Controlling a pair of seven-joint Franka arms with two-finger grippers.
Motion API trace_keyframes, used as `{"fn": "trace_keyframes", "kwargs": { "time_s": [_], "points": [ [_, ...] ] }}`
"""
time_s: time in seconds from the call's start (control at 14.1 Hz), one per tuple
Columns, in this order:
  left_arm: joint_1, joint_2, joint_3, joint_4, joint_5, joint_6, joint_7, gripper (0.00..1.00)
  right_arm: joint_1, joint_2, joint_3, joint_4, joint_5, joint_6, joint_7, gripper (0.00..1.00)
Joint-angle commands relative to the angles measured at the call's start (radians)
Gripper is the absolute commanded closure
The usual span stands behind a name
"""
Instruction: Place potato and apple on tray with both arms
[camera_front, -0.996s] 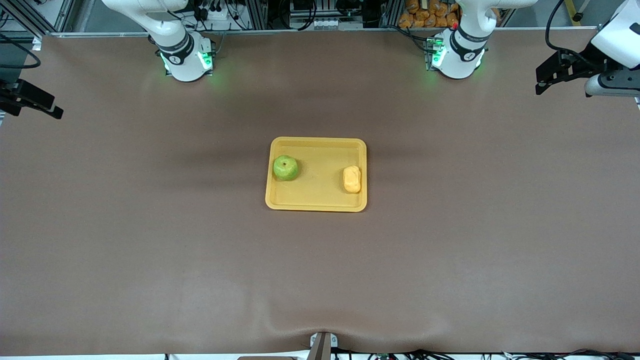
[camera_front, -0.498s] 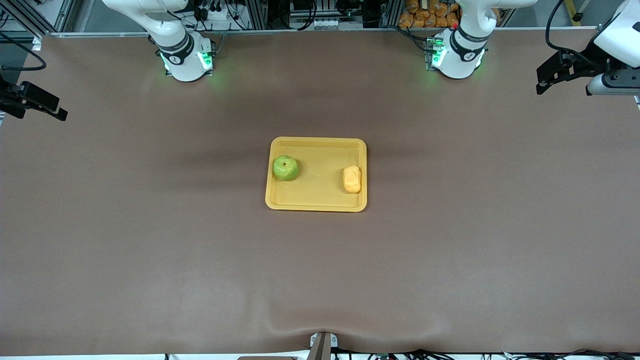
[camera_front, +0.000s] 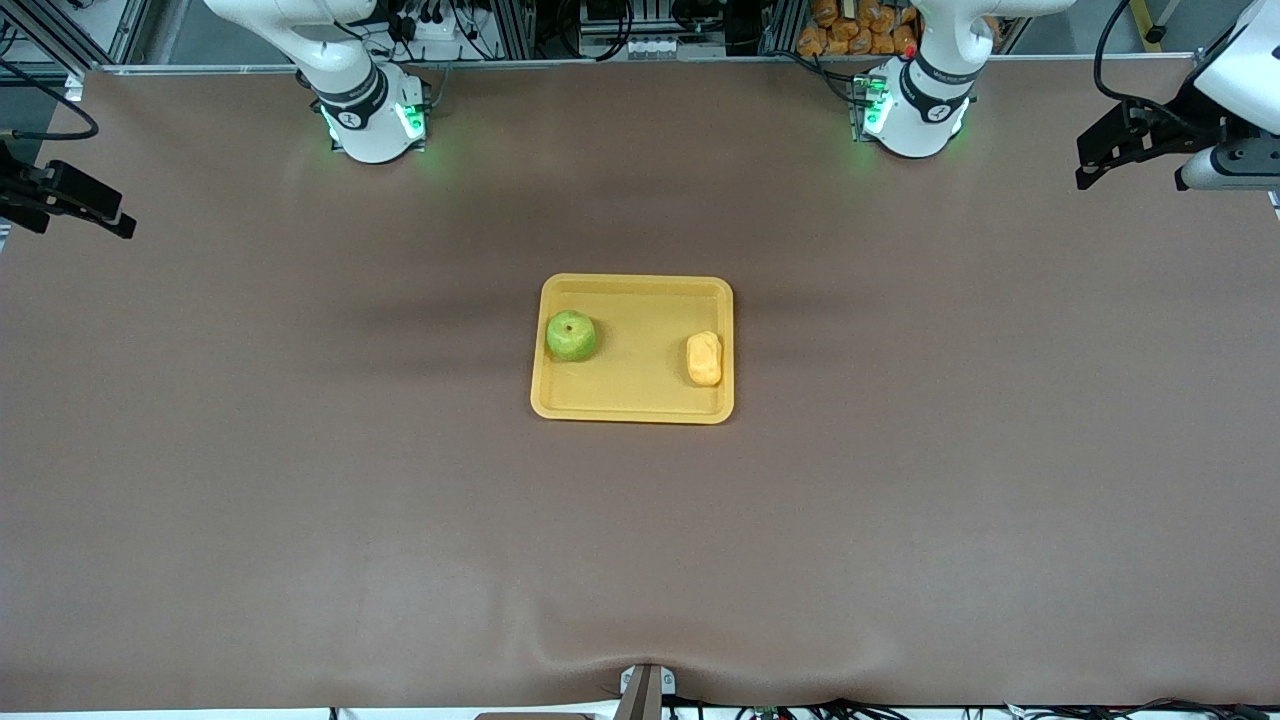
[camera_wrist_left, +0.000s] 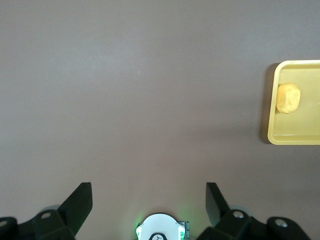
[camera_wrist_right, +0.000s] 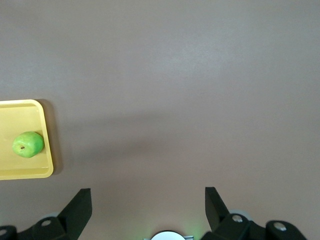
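The yellow-orange tray (camera_front: 632, 405) lies in the middle of the table. The green apple (camera_front: 571, 336) sits in it at the right arm's end; it also shows in the right wrist view (camera_wrist_right: 28, 144). The yellow potato (camera_front: 704, 359) sits in it at the left arm's end; it also shows in the left wrist view (camera_wrist_left: 288, 97). My left gripper (camera_wrist_left: 148, 196) is open and empty, raised high over the left arm's end of the table (camera_front: 1100, 160). My right gripper (camera_wrist_right: 147, 199) is open and empty, raised high over the right arm's end (camera_front: 85, 205).
The brown mat (camera_front: 300, 450) covers the whole table. The two arm bases (camera_front: 372, 120) (camera_front: 915, 115) stand along its edge farthest from the front camera. A small mount (camera_front: 645, 688) sits at the nearest edge.
Both grippers have stayed about where they were. The apple, potato and tray have not moved.
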Motion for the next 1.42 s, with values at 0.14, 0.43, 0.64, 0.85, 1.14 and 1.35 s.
{"fn": "trace_keyframes", "kwargs": {
  "time_s": [0.14,0.43,0.64,0.85,1.14,1.35],
  "points": [
    [-0.001,-0.012,0.001,-0.002,0.000,0.022,-0.009,0.00,0.002,-0.027,0.002,-0.026,-0.021,0.014,-0.008,0.00],
    [-0.001,-0.023,0.001,-0.002,0.000,0.016,-0.006,0.00,0.001,-0.024,0.000,-0.022,-0.020,0.015,-0.008,0.00],
    [-0.001,-0.017,0.006,-0.001,-0.003,0.021,0.002,0.00,0.001,-0.024,0.000,-0.020,-0.020,0.018,-0.008,0.00],
    [0.003,-0.014,0.009,-0.001,-0.002,0.021,0.011,0.00,0.002,-0.024,0.000,-0.020,-0.020,0.018,-0.008,0.00],
    [0.011,-0.010,0.009,0.003,-0.002,0.021,0.015,0.00,0.002,-0.023,0.000,-0.014,-0.020,0.017,-0.008,0.00],
    [0.009,0.012,0.009,0.039,-0.004,0.018,0.008,0.00,0.002,-0.020,0.000,-0.006,-0.021,0.017,-0.008,0.00]
  ]
}}
